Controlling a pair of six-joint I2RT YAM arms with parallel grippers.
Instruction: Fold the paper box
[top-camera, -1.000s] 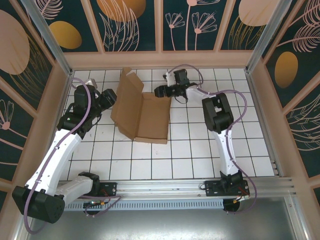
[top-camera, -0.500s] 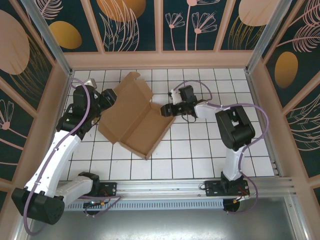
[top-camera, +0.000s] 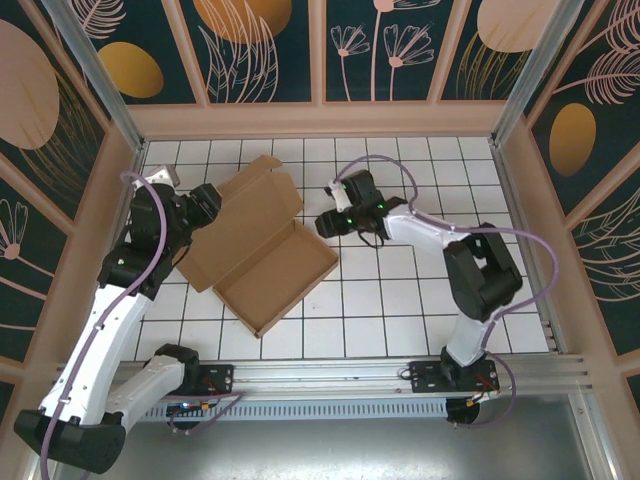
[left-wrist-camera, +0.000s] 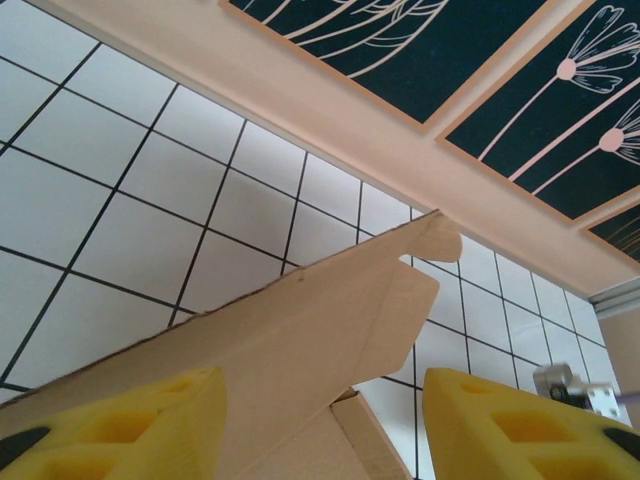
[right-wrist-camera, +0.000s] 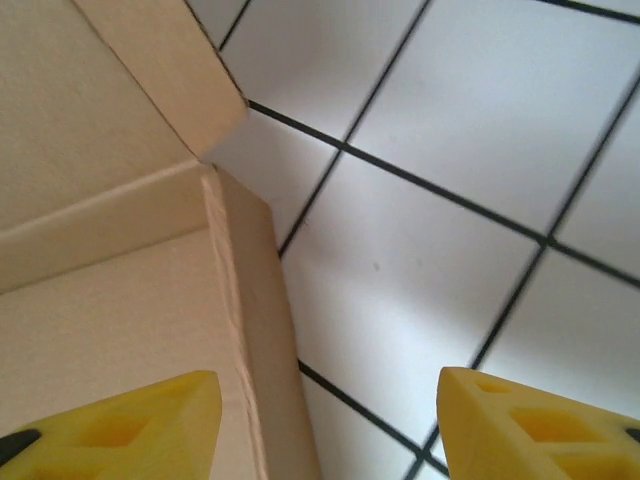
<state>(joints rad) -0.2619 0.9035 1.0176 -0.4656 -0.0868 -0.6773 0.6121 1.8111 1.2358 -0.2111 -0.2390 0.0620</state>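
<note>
The paper box (top-camera: 275, 278) is a brown cardboard tray lying at an angle on the white tiled table, with its lid panel (top-camera: 240, 215) spread out to the far left. My left gripper (top-camera: 205, 203) is at the lid's left edge. In the left wrist view the lid (left-wrist-camera: 300, 340) and its tab run between my yellow fingers (left-wrist-camera: 110, 425), and the left gripper (left-wrist-camera: 325, 420) is half open. My right gripper (top-camera: 328, 222) hovers at the tray's far right corner. The right wrist view shows that corner wall (right-wrist-camera: 250, 330) by one finger, and the right gripper (right-wrist-camera: 330, 420) stands open.
Patterned enclosure walls (top-camera: 320, 110) surround the table on three sides. An aluminium rail (top-camera: 330, 375) runs along the near edge, carrying both arm bases. Bare tiles (top-camera: 420, 300) lie to the right of the box. A small metal bracket (left-wrist-camera: 565, 385) sits on each arm's wrist.
The box has turned and slid toward the near left, and its raised lid has dropped lower. My right gripper moved from the back down to the tray's corner. The left arm drew back to the left.
</note>
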